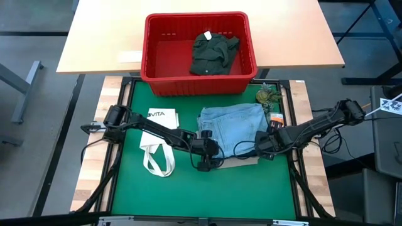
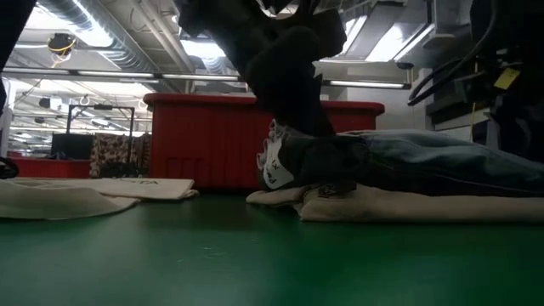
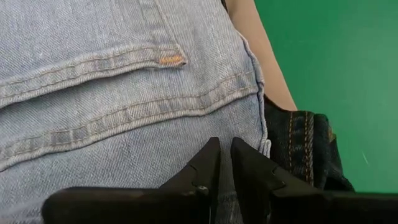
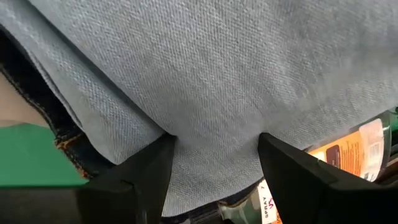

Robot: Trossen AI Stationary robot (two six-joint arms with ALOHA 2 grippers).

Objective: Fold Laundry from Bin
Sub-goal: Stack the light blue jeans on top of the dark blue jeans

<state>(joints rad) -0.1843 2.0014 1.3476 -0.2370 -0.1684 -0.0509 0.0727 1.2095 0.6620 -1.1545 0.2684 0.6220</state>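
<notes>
Left claw [image 1: 206,164] at frame centre is nearly closed, pinching the light jeans [image 1: 231,122]. Right claw [image 1: 262,145] gapes wide over them, gripping nothing; olive garment [image 1: 213,52] lies in the bin [image 1: 157,78].

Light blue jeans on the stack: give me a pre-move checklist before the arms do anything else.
1. Light blue jeans lie on top of the stack: ok.
2. Left claw at the jeans' near-left edge, fingers nearly closed; fabric pinched: cannot tell.
3. Right claw open, fingers straddling the denim edge: ok.
4. Beige trousers flat beneath the stack: ok.
5. Bin emptied: not ok, a dark olive-green piece remains inside.
6. Tote bag clear of the stack: ok.
</notes>
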